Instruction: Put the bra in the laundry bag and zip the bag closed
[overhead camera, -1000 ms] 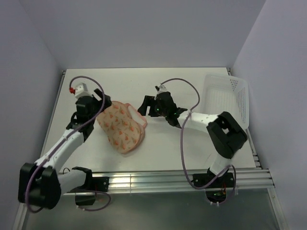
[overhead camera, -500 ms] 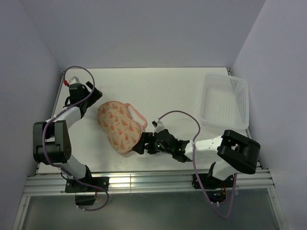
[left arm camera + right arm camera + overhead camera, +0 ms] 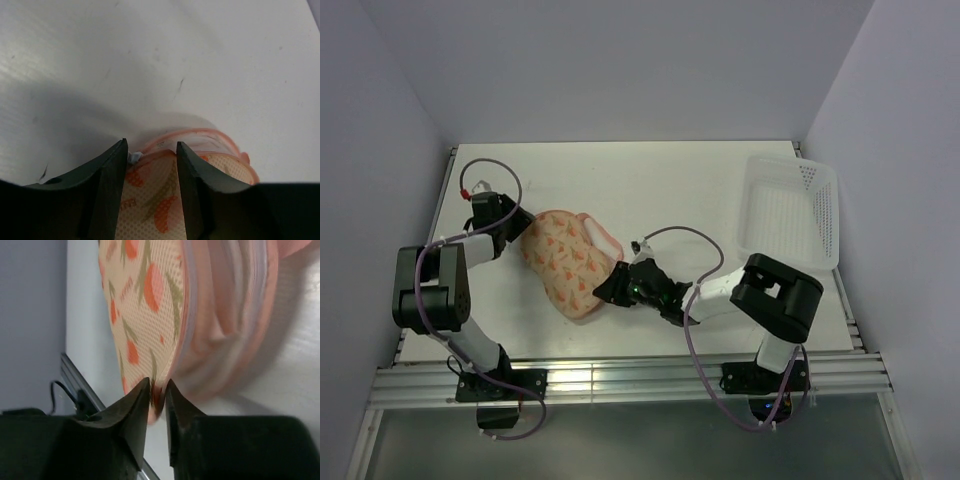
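Note:
The laundry bag [image 3: 568, 262], an oval peach pouch with an orange pattern, lies left of the table's middle, its halves parted along the right side. Pale pink folds of the bra [image 3: 235, 315] show in that gap, and a pink edge [image 3: 605, 240] pokes out at the bag's upper right. My left gripper [image 3: 518, 228] is at the bag's left end. Its jaws [image 3: 150, 147] are closing on patterned fabric [image 3: 150, 200] beside a pale zipper pull [image 3: 134, 157]. My right gripper [image 3: 608, 290] pinches the bag's lower right rim [image 3: 158, 395] between nearly touching fingertips.
A white perforated plastic basket [image 3: 820, 210] stands at the back right of the table. A metal rail [image 3: 620, 375] runs along the near edge, close behind my right gripper. Grey walls enclose the table on the left, back and right.
Both grippers stood open before. The left one has moved onto the bag's left end and is closing on it. The right one has closed on the lower right rim.

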